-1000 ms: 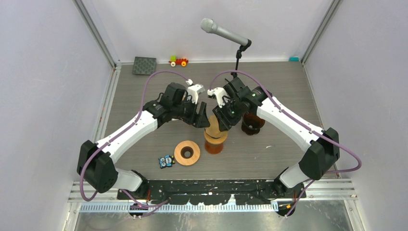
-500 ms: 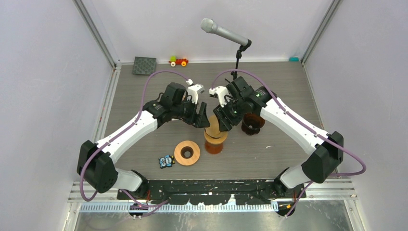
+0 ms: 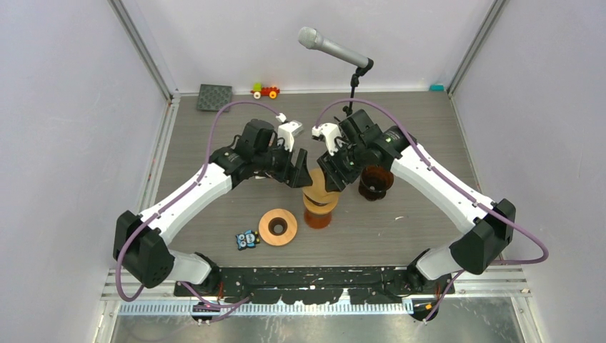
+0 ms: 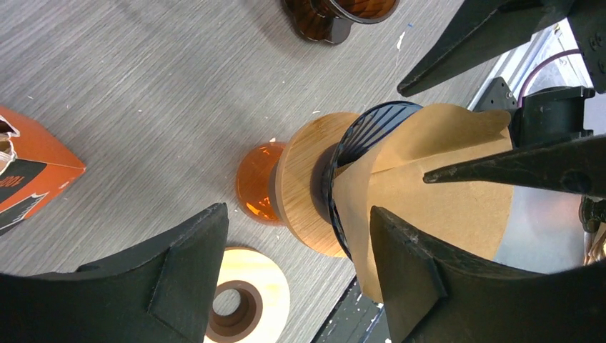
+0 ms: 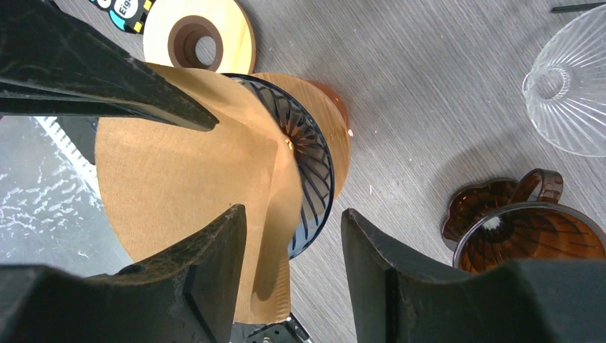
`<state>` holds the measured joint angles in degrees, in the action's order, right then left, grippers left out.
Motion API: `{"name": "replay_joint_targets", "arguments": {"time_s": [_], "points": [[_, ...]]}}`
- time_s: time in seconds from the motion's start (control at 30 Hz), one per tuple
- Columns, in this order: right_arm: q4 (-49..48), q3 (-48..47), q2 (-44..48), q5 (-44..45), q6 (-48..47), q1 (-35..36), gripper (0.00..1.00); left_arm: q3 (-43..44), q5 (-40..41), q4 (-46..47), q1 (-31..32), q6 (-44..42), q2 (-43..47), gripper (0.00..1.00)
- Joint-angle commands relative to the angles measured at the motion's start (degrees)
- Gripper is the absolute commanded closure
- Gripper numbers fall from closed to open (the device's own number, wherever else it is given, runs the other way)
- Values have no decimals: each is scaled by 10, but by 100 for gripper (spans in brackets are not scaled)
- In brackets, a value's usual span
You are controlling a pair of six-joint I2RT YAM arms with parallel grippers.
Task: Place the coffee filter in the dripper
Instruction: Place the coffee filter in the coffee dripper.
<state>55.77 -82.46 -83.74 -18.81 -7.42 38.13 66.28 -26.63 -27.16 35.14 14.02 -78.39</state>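
Observation:
The brown paper coffee filter (image 5: pixel 186 171) sits in the mouth of the dark ribbed dripper (image 5: pixel 309 161), with most of its cone standing out above the rim. The dripper rests on a wooden collar (image 4: pixel 304 186) over an amber carafe (image 4: pixel 256 182), mid-table (image 3: pixel 319 204). My left gripper (image 4: pixel 296 214) is open, its right finger beside the filter (image 4: pixel 443 186). My right gripper (image 5: pixel 294 213) is open too; the filter's folded edge hangs loose between its fingers. From above, both grippers (image 3: pixel 299 171) (image 3: pixel 331 174) flank the filter (image 3: pixel 316 182).
A wooden ring (image 3: pixel 277 227) and a small blue packet (image 3: pixel 247 239) lie near the front. An amber glass dripper (image 5: pixel 514 229) and a clear glass one (image 5: pixel 572 93) stand to the right. A microphone (image 3: pixel 332 48) hangs over the back; an orange box (image 4: pixel 28 164) lies left.
My right gripper's jaws have widened around the filter's edge, and that arm has shifted slightly back. The left jaws have spread a little. The filter stays in the dripper.

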Motion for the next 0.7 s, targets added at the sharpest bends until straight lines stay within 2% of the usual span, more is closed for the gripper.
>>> {"name": "replay_joint_targets", "arguments": {"time_s": [0.0, 0.67], "points": [[2, -23, 28, -2, -8, -6, 44, 26, -14, 0, 1, -19, 28, 25], [8, -28, 34, -8, -6, -11, 43, 11, -37, 26, 0, -39, 50, 18]]}}
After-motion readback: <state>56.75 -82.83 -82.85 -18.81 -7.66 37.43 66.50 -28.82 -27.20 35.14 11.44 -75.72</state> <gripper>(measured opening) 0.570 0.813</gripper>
